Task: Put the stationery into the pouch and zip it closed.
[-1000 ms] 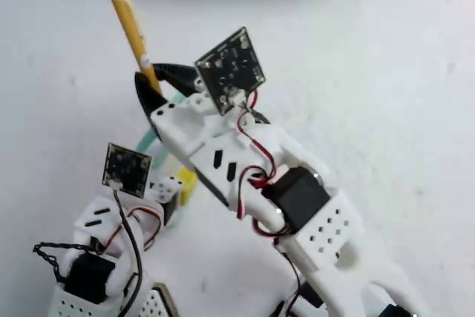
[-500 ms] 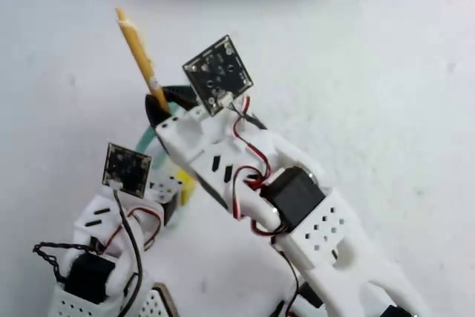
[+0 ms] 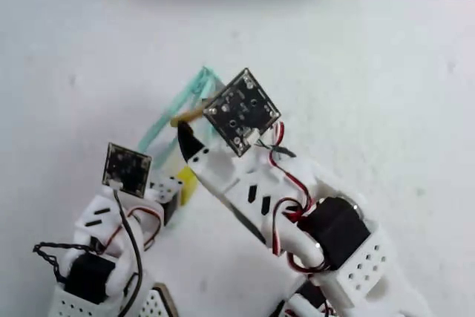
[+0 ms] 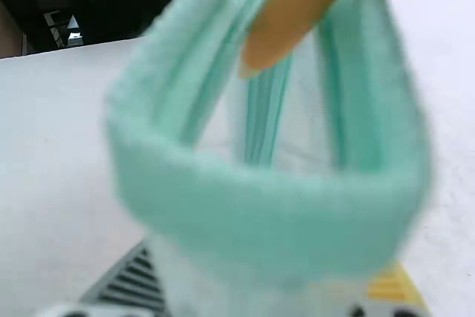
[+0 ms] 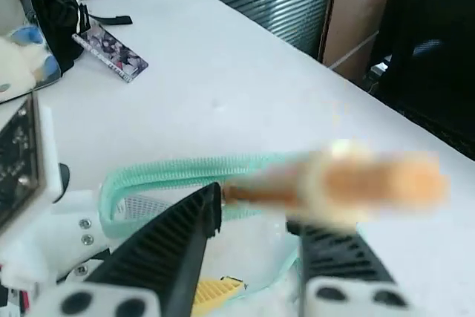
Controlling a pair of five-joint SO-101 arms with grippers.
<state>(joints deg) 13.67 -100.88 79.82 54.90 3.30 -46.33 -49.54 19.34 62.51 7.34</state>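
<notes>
The mint-green pouch [image 3: 167, 113] is held up off the white table, its mouth wide open in the left wrist view [image 4: 267, 213]. My left gripper [image 3: 174, 183] sits at the pouch's near end, shut on its edge. An orange pen [image 4: 297, 12] pokes one end into the open mouth. From above, a short piece of the pen [image 3: 185, 117] sticks out by my right gripper [image 3: 187, 134], the rest hidden under that arm's camera board. In the right wrist view the pen [image 5: 356, 180] lies blurred across the fingertips; that gripper [image 5: 263, 209] is open above the pouch [image 5: 171, 168].
A yellow piece [image 3: 185, 182] sits beside the left gripper under the pouch. The white table [image 3: 356, 72] stretches bare to the right and far side. A small card and dark objects [image 5: 111, 50] lie far off on the table.
The right arm pulled back toward the near side and tipped the pen from upright to nearly level. The pen now points into the pouch mouth and the pouch shows beyond the gripper.
</notes>
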